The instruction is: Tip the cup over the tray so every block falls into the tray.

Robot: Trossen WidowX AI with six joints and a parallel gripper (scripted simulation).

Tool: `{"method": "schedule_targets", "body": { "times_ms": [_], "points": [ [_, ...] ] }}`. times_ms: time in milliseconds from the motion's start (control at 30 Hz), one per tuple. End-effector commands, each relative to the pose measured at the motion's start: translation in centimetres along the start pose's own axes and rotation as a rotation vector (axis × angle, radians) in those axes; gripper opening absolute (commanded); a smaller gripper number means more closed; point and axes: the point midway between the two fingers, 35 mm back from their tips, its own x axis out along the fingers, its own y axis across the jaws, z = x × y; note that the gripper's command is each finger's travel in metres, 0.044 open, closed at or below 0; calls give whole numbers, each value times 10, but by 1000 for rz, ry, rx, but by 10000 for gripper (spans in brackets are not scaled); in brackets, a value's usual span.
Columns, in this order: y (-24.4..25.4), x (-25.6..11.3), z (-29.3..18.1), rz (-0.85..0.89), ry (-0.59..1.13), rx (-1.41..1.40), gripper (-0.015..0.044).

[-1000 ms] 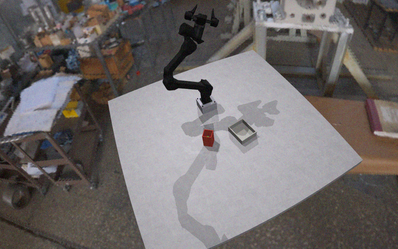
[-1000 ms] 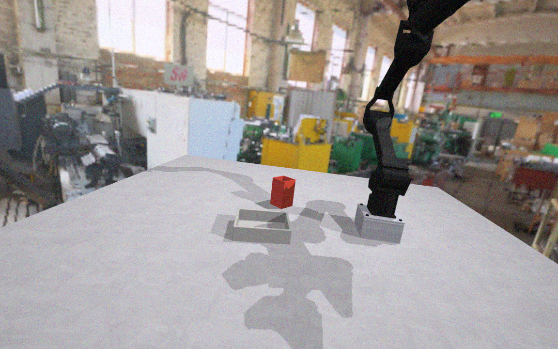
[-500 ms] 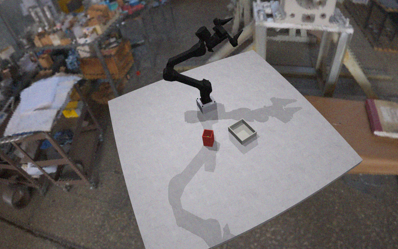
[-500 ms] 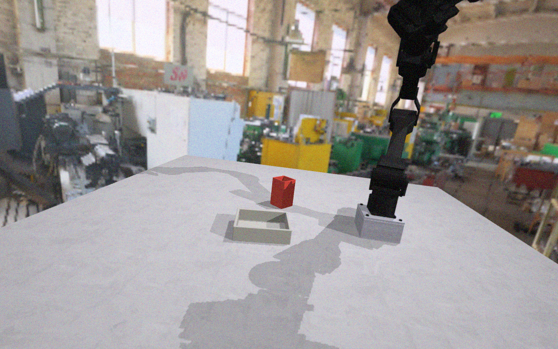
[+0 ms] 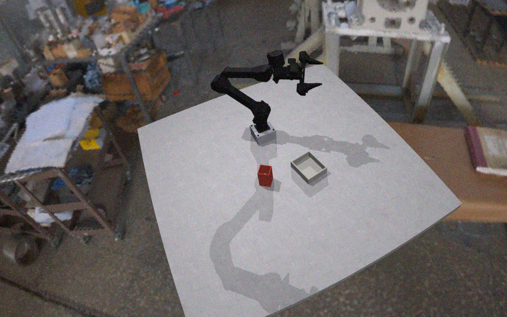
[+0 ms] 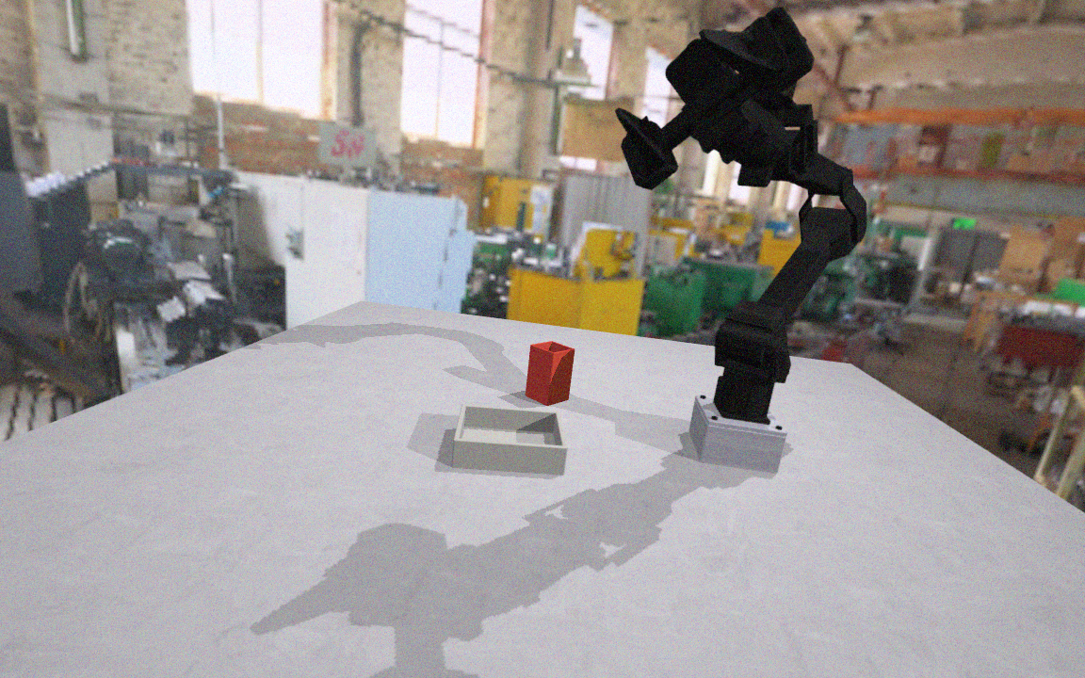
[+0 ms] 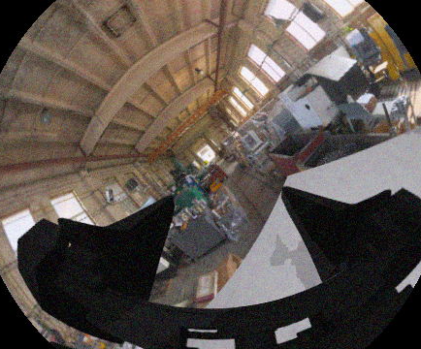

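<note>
Pincer: spread wide, nothing held; raised, upper right in exterior view. Red cup: upright on surface, near frame centre, top view; green bit visible inside. Tray: just right of cup there.

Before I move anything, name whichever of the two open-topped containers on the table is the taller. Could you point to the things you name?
The red cup [image 5: 265, 177] [image 6: 548, 374]; its walls rise higher than the pale tray's [image 5: 308, 176] [image 6: 510, 456].

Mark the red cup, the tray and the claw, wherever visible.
red cup [image 5: 265, 179] [image 6: 548, 377]: top and exterior, side wall
tray [image 5: 299, 175] [image 6: 509, 458]: top and exterior, outer wall
claw [image 5: 321, 73] [image 7: 229, 197]: top and wrist, midway between fingertips
</note>
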Motion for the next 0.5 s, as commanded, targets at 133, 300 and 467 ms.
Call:
{"method": "schedule_targets", "body": {
  "times_ms": [133, 300, 467],
  "points": [
    [-116, -5, -8, -428, -60, -105, 440],
    [-177, -28, -11, -672, -84, -156, 440],
    [-232, -63, -15, -917, -94, -199, 440]
  ]
}}
